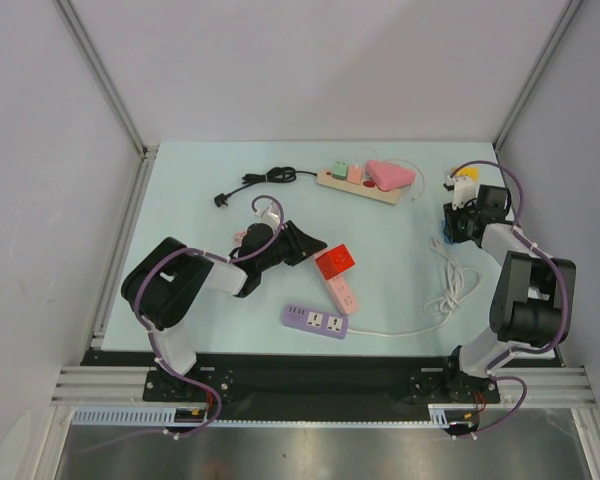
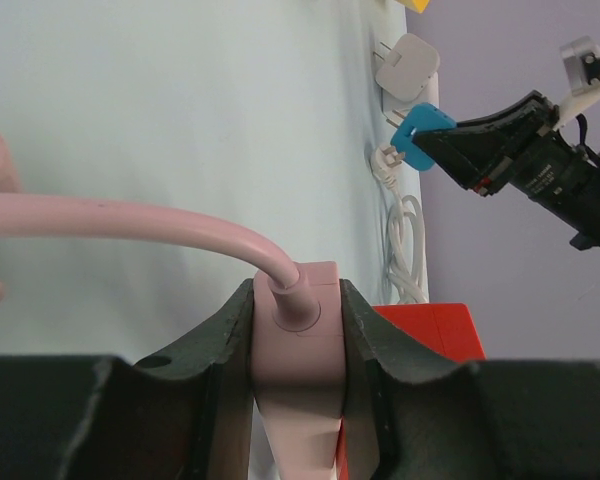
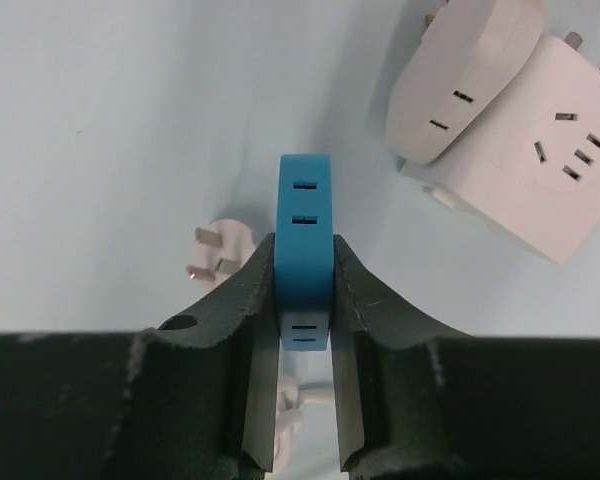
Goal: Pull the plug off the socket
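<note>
A red cube plug (image 1: 334, 262) sits in a pink power strip (image 1: 344, 296) at mid-table. My left gripper (image 1: 312, 248) is shut on the strip's cable end (image 2: 298, 340), where the pink cable (image 2: 130, 222) enters; the red plug (image 2: 432, 330) shows just right of my fingers. My right gripper (image 1: 448, 228) is at the right side of the table, shut on a blue adapter (image 3: 305, 225) held edge-on between the fingers. That adapter also shows in the left wrist view (image 2: 420, 128).
A purple power strip (image 1: 317, 320) lies near the front with a white cable (image 1: 455, 285) coiling right. A wooden strip (image 1: 358, 184) with several plugs and a black cord (image 1: 265, 182) lie at the back. White adapters (image 3: 520, 130) and a white plug (image 3: 220, 255) lie beside the blue adapter.
</note>
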Controlling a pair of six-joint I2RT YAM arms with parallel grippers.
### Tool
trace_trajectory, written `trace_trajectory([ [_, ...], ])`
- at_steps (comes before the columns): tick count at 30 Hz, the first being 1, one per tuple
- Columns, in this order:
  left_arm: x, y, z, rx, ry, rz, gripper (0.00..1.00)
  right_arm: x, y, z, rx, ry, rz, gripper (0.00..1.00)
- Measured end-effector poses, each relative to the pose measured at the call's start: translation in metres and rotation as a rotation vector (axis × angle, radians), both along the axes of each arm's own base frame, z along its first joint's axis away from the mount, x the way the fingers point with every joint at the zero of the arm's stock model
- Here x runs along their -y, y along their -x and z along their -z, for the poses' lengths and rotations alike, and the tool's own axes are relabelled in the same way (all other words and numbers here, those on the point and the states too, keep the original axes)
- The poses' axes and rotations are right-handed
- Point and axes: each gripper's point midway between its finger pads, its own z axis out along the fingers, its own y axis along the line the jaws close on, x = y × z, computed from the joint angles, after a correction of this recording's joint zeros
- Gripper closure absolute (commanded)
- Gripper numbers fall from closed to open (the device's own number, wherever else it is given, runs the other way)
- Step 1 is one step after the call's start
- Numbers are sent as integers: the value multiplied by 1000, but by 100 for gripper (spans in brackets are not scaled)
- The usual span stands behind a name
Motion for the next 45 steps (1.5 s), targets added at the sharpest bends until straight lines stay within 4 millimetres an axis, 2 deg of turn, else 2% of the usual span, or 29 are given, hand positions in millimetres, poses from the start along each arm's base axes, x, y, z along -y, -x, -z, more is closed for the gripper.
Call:
trace_trajectory([
  [6,0,1,0,2,2,2,100,11,-13,18,-34,13,25,89],
  [7,0,2,1,1,3,4,100,13,-14,20,-38,15,29,83],
  [9,0,2,1,1,4,7,100,17,-16,22,-42,21,38,78],
  [13,-1,3,1,2,5,7,100,24,-20,20,-34,34,56,61],
  [16,-1,3,1,2,5,8,100,31,-20,18,-27,40,67,54],
  [21,0,3,1,2,5,8,100,44,-18,14,-18,42,98,53],
  [25,0,3,1,2,5,8,100,50,-19,-4,25,54,113,53],
  [32,0,3,0,4,6,11,100,49,-19,-59,155,79,104,51],
  [35,0,3,-1,11,7,17,100,35,-12,-76,180,55,32,47],
  [38,1,4,-2,19,9,23,100,5,2,-88,183,4,-136,40],
  [41,2,5,-3,26,10,32,100,-37,23,-97,184,-42,-342,36],
  [44,3,5,-5,36,13,41,100,-92,49,-103,186,-81,-582,31],
  [45,3,5,-5,39,12,43,100,-111,59,-105,189,-89,-665,27],
])
